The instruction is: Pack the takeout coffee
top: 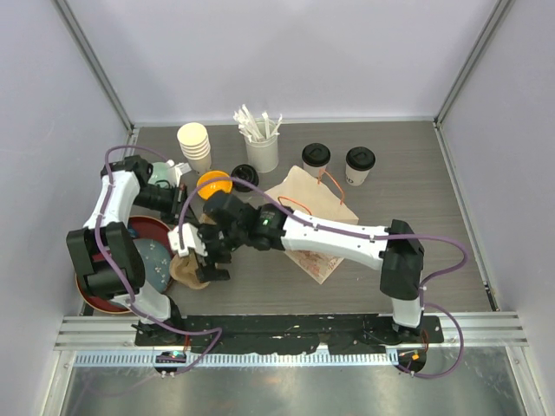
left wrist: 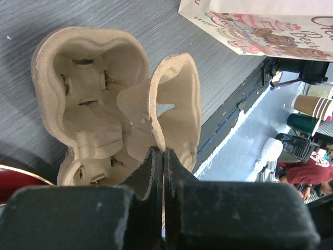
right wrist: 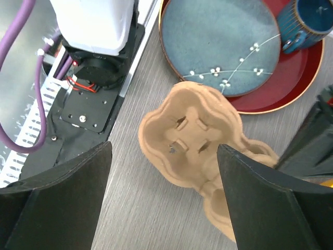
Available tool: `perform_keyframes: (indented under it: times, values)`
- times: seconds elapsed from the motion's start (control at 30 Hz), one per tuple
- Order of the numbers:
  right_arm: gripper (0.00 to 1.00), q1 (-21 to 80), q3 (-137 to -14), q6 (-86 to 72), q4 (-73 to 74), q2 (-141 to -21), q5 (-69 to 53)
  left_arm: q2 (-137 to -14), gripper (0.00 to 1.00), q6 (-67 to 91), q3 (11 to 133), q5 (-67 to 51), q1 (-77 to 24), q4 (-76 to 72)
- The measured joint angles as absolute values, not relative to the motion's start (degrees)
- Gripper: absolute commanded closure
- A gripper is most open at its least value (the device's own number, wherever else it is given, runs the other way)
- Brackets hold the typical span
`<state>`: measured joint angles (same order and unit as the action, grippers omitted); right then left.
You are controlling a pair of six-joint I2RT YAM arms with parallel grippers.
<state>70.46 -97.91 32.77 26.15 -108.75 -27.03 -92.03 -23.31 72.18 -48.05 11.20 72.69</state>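
The takeout coffee, two white cups with black lids (top: 316, 159) (top: 360, 165), stands at the back right of the table, far from both grippers. A brown pulp cup carrier (left wrist: 99, 88) lies near the front left. My left gripper (left wrist: 164, 152) is shut on a raised edge of that carrier. In the right wrist view the carrier (right wrist: 192, 133) lies under my right gripper (right wrist: 164, 147), which hangs open above it with nothing between its fingers. From above, both grippers (top: 191, 256) (top: 210, 253) crowd over the carrier (top: 185, 274).
A printed paper bag (top: 308, 208) lies flat between the carrier and the cups. A red tray (right wrist: 291, 94) with a blue plate (right wrist: 218, 41) and blue mug (right wrist: 312, 21) sits just left of the carrier. Lidless cream cups (top: 193, 143), a stirrer holder (top: 260, 147) and a loose black lid (top: 244, 175) stand behind.
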Motion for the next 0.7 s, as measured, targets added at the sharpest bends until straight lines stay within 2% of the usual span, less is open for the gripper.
perform_keyframes:
  times: [0.17,0.47,0.7]
  values:
    - [0.19,67.4,-99.3,29.1,25.9,-108.5,-29.0,-90.7,1.0,-23.9,72.2,-48.1,10.5,73.2]
    - [0.19,69.0,-99.3,19.0,22.2,-110.2,-6.5,-87.8,1.0,-21.4,71.7,-48.1,10.5,73.1]
    - [0.19,70.0,-99.3,14.9,21.8,-115.9,0.9,-87.6,1.0,-21.1,71.7,-48.3,10.5,73.1]
